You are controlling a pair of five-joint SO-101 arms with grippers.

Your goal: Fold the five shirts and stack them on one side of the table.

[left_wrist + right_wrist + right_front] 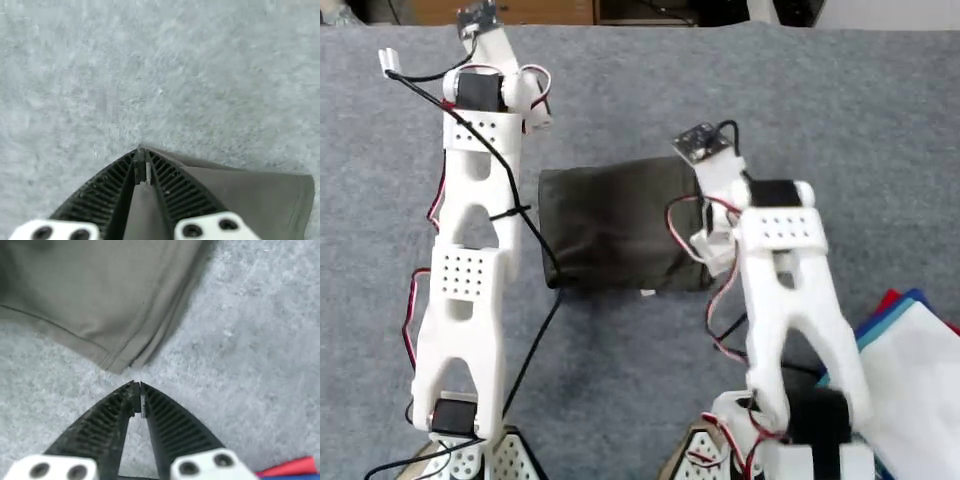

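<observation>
Dark shirt (620,225) folded, frame centre on table (820,90). Left gripper (141,167) closed, tips at shirt corner. Right gripper (137,401) closed, empty, just beside another shirt corner. Stack (910,360) lower right.

1 folded shirt (615,225) sits mid-bench (620,80), between the 2 arms. Left claw (141,167) is right at 1 of its corners, right claw (137,400) is just off another. The stack (910,360) is off to the right, beside the right arm.

Left arm (468,270); right arm (788,280); jaws closed
</observation>
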